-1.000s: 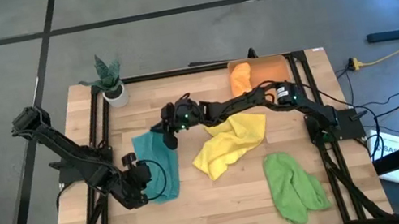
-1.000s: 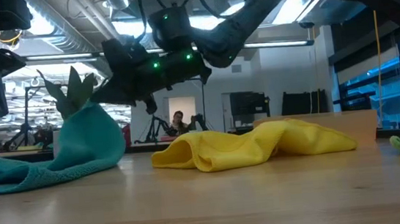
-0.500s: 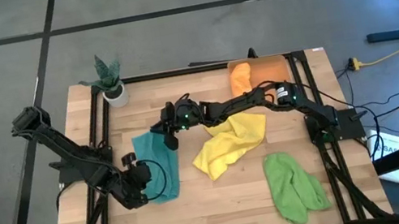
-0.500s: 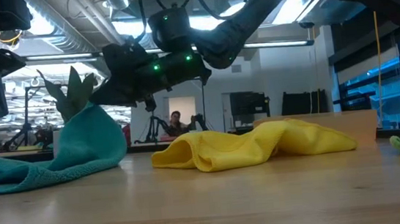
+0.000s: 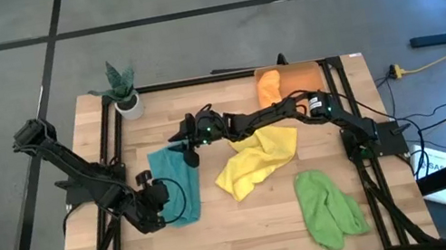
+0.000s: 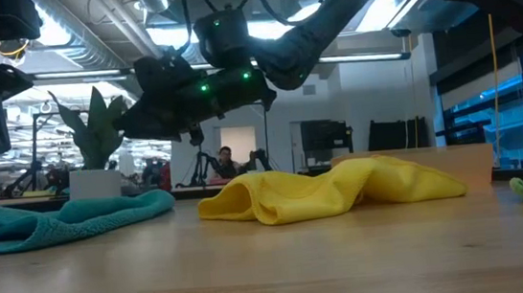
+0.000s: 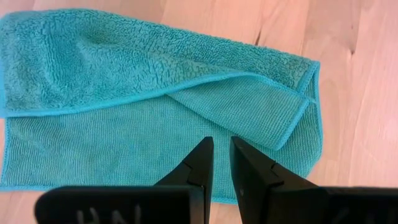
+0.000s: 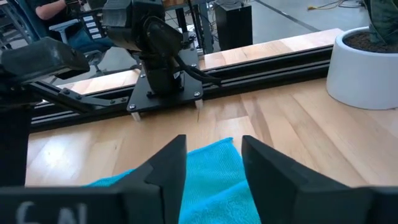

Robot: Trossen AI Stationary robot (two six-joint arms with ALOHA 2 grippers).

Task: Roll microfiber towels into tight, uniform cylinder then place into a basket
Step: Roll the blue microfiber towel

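The teal towel point(image 5: 177, 188) lies flat on the table's left half, one long edge folded over itself point(image 7: 124, 93). My right gripper point(image 5: 183, 148) hangs open well above the towel's far edge point(image 8: 211, 180), apart from it. My left gripper point(image 7: 214, 146) hovers over the towel's near part with only a narrow gap between its fingers. A yellow towel point(image 5: 257, 160) lies crumpled mid-table and a light green towel point(image 5: 330, 207) near the right front. An orange towel point(image 5: 269, 86) sits in the basket point(image 5: 305, 78) at the far edge.
A white pot with a green plant point(image 5: 124, 96) stands at the far left corner, close behind the teal towel. The arms' black frame rails point(image 5: 111, 145) run along both table sides. Bare wood shows at the near middle point(image 5: 242, 232).
My right gripper has opened and let go of the teal towel's far part. That part stood up in a peak below the fingers and has fallen flat onto the table; the rest of the towel stayed where it was.
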